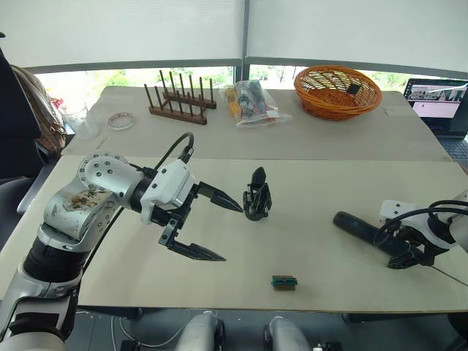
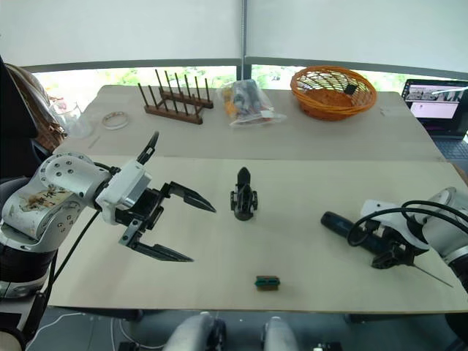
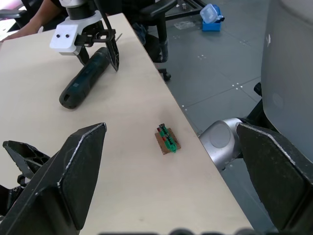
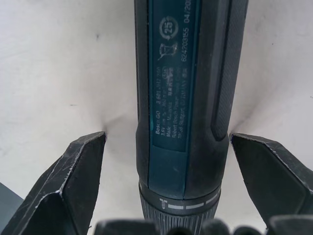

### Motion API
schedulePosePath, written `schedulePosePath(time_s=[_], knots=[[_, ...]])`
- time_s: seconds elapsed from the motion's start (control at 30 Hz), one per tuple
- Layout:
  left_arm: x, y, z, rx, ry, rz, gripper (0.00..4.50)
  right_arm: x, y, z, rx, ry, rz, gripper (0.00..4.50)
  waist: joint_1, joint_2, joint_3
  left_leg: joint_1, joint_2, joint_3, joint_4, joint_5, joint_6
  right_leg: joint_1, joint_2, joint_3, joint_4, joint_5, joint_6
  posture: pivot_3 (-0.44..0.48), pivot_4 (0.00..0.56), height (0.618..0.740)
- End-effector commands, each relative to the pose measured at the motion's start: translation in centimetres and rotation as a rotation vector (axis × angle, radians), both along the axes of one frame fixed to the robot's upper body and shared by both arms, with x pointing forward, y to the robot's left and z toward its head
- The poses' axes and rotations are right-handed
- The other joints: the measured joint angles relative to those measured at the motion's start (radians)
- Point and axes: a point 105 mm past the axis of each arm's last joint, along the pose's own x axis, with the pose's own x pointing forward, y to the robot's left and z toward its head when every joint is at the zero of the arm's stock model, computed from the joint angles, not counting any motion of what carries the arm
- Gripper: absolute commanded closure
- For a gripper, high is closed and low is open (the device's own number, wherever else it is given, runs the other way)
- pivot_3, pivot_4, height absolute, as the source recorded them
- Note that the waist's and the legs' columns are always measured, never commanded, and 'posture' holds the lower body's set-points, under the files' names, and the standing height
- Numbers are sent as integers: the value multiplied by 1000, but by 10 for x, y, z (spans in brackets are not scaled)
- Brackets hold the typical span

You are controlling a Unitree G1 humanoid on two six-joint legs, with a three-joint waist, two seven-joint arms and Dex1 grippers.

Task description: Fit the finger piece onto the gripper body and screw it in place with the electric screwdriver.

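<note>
While the right claw [image 1: 401,252] straddles the electric screwdriver [image 1: 365,232] lying on the surface [image 1: 307,183], the left eye view shows its fingers spread to either side of the barrel, not yet closed on it. The left claw [image 1: 212,228] hangs wide open and empty, just beside the gripper body [image 1: 257,196], which stands upright near the middle of the surface with one pointed finger up. A small green-and-black block [image 1: 284,281] lies nearer the front edge. No loose finger piece can be picked out with confidence.

From the right eye view, a thin metal bit runs out past the right claw toward the front edge, so the tool lies rounded end inward. If the claw closes off-centre, the round barrel could roll or swivel, and the bit could swing out over the edge.

Across the left wrist view, the left claw's two fingers [image 3: 73,171] stand far apart with the circuit-like block between and beyond them, close to the surface's edge; a careless sweep could knock it to the floor. The gripper body's linkages show in a corner of this view, close to one finger, so a sideways drift could tip it.

Along the right wrist view, the screwdriver's labelled barrel sits between the open fingers [image 4: 68,181], with gaps on both sides. The smooth casing may slip in a shallow pinch, and squeezing near the collar could twist the tool out of line.
</note>
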Motion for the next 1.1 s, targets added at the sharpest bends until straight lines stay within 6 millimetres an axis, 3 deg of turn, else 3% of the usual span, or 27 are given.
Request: schedulePosePath(time_s=[0.03,0.07,0.27,0.47,0.63,0.73,0.83,1.1], knots=[[0,-1,9,-17,-48,-7,0,-2,-9,-1,-28,-5,-12,31,0,0,0,0,0,0,0,0,0,0,0,0,0,0,0,0,150,740],[0,-1,10,-19,-48,-7,0,-2,-10,-2,-25,-7,-15,561,0,0,0,0,0,0,0,0,0,0,0,0,0,0,0,0,150,740],[1,0,8,-14,-33,-9,0,4,-9,0,-10,-84,25,2533,-1,0,0,0,0,0,1,0,0,1,0,0,0,0,0,0,150,740],[4,1,0,6,-2,-14,0,2,-6,12,42,-154,110,2574,-1,0,0,0,0,0,5,0,0,2,0,0,0,0,1,0,150,740],[9,3,-15,10,41,1,0,6,37,60,363,-431,110,2574,-5,1,0,-1,0,0,6,0,0,1,0,1,2,-1,2,0,150,740],[6,10,-32,57,91,10,0,-3,71,99,634,-623,124,2574,-9,1,0,-1,1,0,5,0,0,0,1,2,2,-1,2,0,150,740],[2,15,-50,97,107,-6,0,-14,94,126,897,-759,31,2574,-4,1,0,-1,1,-2,4,-1,1,1,1,2,2,-1,2,0,150,740],[10,14,-72,71,101,21,0,-48,158,114,1241,-818,-36,2574,20,0,0,-3,-2,-6,6,-5,7,2,-10,1,1,0,2,0,150,740]])
